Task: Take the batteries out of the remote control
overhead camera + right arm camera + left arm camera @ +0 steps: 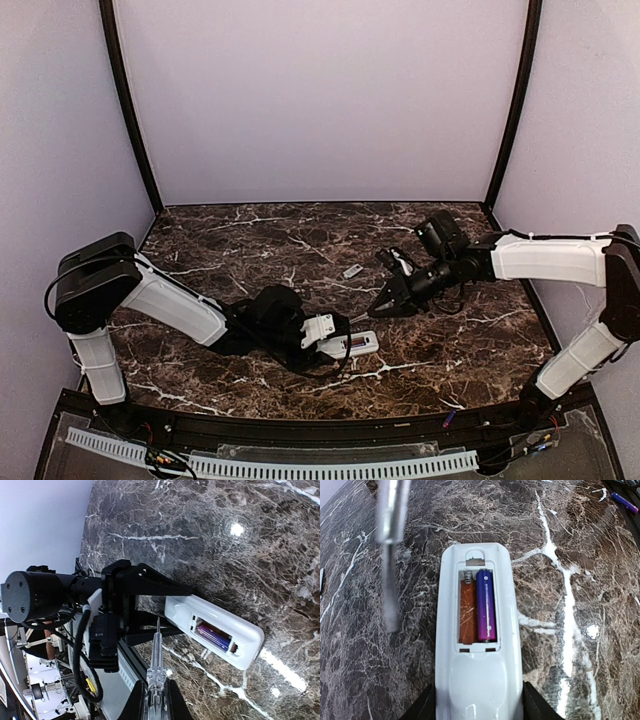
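The white remote control [479,680] lies back-up on the marble, its near end clamped between the black fingers of my left gripper [479,702]. Its battery recess is uncovered: one purple battery [486,605] sits in the right slot, and the left slot [467,611] shows bare orange. My right gripper [156,700] is shut on a clear-handled screwdriver [157,665]. The tip hovers beside the remote control [215,630], apart from it. From above, the right gripper [385,305] sits just right of the left gripper [335,345].
A small flat pale cover piece [352,271] lies on the table behind the remote. A loose purple cylinder [625,502] lies near the table's front rim [330,425]. The screwdriver shaft [390,555] shows blurred to the left of the remote.
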Controlling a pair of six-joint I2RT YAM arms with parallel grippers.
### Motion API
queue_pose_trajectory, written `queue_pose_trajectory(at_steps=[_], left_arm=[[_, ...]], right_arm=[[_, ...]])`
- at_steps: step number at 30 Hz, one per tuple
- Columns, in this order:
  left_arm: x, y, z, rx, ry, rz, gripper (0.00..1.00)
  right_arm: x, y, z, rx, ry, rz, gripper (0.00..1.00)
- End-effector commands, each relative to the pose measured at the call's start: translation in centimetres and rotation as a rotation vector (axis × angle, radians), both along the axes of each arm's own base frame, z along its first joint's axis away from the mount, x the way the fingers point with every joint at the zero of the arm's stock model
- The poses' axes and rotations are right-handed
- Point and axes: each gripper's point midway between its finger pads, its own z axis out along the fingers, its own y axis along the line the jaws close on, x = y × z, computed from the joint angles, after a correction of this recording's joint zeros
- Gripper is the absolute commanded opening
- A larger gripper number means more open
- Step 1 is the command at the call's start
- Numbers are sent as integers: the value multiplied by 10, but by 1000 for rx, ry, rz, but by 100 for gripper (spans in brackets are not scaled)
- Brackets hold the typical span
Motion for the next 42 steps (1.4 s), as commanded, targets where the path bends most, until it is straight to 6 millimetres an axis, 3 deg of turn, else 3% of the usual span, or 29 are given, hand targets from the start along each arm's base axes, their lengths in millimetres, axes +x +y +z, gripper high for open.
queue_pose_trajectory(at_steps=[1,17,29,42], left_arm=[[-11,12,-12,65,37,-13,0],[-14,12,2,56,-3,-58,0],[-6,17,21,90,-136,-108,0],[7,16,39,138,-313,-180,0]], right_arm=[[4,-10,-2,-73,-57,4,0],[28,-27,24,-184,-259,10,0],[41,-31,59,-216,-454,96,0],[38,-28,77,-190,-530,174,0]])
